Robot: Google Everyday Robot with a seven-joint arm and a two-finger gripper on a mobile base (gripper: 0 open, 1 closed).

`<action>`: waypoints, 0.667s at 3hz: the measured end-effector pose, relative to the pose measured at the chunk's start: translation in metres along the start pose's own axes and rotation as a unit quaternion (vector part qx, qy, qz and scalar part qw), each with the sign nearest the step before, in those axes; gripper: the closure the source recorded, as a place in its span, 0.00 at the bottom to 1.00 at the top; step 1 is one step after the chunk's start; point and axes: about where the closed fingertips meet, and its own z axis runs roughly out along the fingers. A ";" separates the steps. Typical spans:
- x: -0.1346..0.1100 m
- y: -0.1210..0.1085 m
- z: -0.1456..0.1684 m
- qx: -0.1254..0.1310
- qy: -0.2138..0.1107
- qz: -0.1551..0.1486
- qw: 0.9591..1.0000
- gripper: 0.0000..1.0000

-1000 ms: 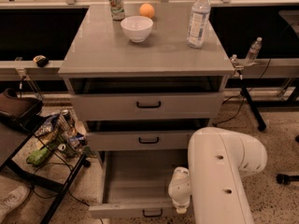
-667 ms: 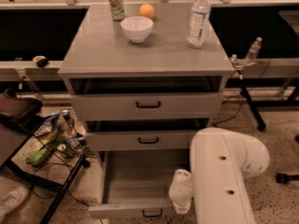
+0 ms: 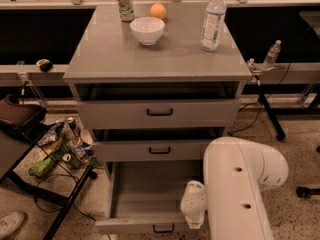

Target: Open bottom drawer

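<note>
The bottom drawer [image 3: 150, 189] of the grey cabinet is pulled out far, showing a plain grey inside. Its slim front panel [image 3: 135, 226] with a small black bar handle [image 3: 163, 228] is near the bottom edge of the camera view. My white arm [image 3: 240, 194] comes in from the lower right. Its wrist [image 3: 194, 204] hangs over the drawer's front right corner, just right of the handle. My gripper shows below the wrist. Nothing touches the handle.
The medium-fronted drawer [image 3: 159, 150] and the tallest-fronted drawer [image 3: 159, 113] stand slightly ajar. On top are a white bowl [image 3: 147, 30], an orange [image 3: 158, 11], a can [image 3: 126, 4] and a water bottle [image 3: 213, 20]. A cluttered black stand [image 3: 60, 149] is on the left.
My arm has edged slightly to the right. The bottom drawer stays pulled out by the same amount.
</note>
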 end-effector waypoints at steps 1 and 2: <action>0.001 0.003 -0.002 -0.001 0.003 0.006 1.000 1.00; 0.000 0.002 -0.001 0.000 0.003 0.007 1.000 1.00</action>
